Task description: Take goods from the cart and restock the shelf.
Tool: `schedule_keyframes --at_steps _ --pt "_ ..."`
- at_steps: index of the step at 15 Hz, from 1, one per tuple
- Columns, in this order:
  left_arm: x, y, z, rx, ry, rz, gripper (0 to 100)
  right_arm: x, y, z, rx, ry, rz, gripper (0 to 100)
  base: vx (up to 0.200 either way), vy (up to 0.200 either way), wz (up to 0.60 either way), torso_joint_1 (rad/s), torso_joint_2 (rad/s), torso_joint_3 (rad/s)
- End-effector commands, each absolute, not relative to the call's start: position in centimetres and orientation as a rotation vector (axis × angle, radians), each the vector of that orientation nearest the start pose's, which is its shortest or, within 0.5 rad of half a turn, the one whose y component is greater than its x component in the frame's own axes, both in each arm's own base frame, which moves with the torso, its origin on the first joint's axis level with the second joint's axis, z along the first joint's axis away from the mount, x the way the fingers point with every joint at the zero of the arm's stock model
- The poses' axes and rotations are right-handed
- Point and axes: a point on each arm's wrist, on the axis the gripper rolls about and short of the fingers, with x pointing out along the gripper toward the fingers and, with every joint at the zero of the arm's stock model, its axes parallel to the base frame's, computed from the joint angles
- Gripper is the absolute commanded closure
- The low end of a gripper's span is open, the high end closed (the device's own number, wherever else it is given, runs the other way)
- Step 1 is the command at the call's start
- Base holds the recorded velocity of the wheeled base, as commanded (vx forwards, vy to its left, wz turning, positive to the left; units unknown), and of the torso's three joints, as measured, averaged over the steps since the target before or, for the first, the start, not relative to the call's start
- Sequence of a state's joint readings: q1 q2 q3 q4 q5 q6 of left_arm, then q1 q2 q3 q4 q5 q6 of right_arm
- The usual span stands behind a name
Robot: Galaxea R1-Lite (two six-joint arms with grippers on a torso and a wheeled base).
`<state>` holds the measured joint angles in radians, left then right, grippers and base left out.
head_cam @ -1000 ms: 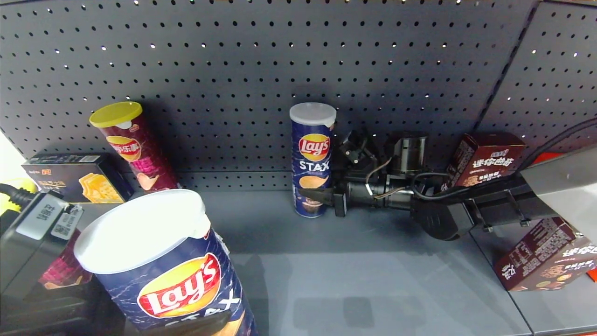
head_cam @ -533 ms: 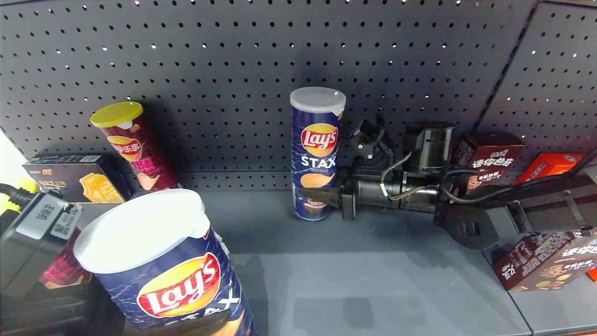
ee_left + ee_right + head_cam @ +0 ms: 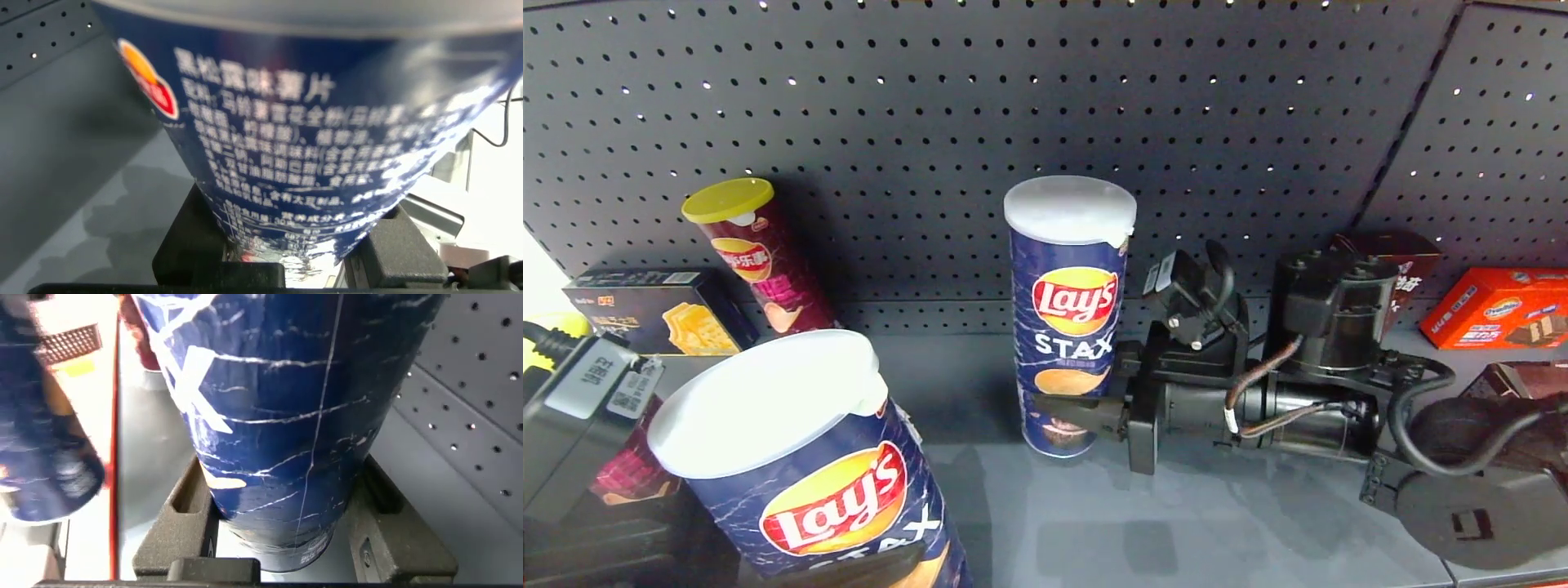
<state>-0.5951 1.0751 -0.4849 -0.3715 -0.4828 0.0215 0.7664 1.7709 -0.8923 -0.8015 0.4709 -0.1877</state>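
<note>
Right gripper (image 3: pixel 1068 415) clamps a blue can (image 3: pixel 1068 310) near its base, upright at the middle of the shelf (image 3: pixel 1217 531). Left gripper (image 3: pixel 286 257) grasps a 2nd can (image 3: pixel 800 465) by the shelf's front edge, left.

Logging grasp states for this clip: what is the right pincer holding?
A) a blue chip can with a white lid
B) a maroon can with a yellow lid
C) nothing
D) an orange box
A: the right pincer is clamped around the lower part of the upright blue chip can, as the head and right wrist views both show.
</note>
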Motion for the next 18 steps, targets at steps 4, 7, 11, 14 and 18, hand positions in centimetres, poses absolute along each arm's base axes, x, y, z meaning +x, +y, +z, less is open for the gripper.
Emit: schedule_keyframes --at_steps 4,7,11,14,18 --pt "11.1 -8.9 20.9 0.032 0.209 -1.083 100 19.3 21.7 17.6 -0.158 -0.011 1.248 100 0.000 0.000 0.00 0.000 0.00 0.000" --pt "11.1 -8.9 20.9 0.032 0.215 -1.081 100 18.3 20.6 16.4 -0.155 -0.013 1.249 100 0.000 0.000 0.00 0.000 0.00 0.000" --pt "11.2 -8.8 21.0 0.031 0.211 -1.075 100 17.3 19.5 14.4 -0.157 0.002 1.253 100 0.000 0.000 0.00 0.000 0.00 0.000" --pt "11.2 -8.9 20.9 0.031 0.214 -1.075 100 17.5 19.8 13.9 -0.156 -0.003 1.254 100 0.000 0.000 0.00 0.000 0.00 0.000" --pt "11.2 -8.8 20.8 0.033 0.220 -1.075 100 18.0 20.3 13.1 -0.156 -0.002 1.256 100 0.000 0.000 0.00 0.000 0.00 0.000"
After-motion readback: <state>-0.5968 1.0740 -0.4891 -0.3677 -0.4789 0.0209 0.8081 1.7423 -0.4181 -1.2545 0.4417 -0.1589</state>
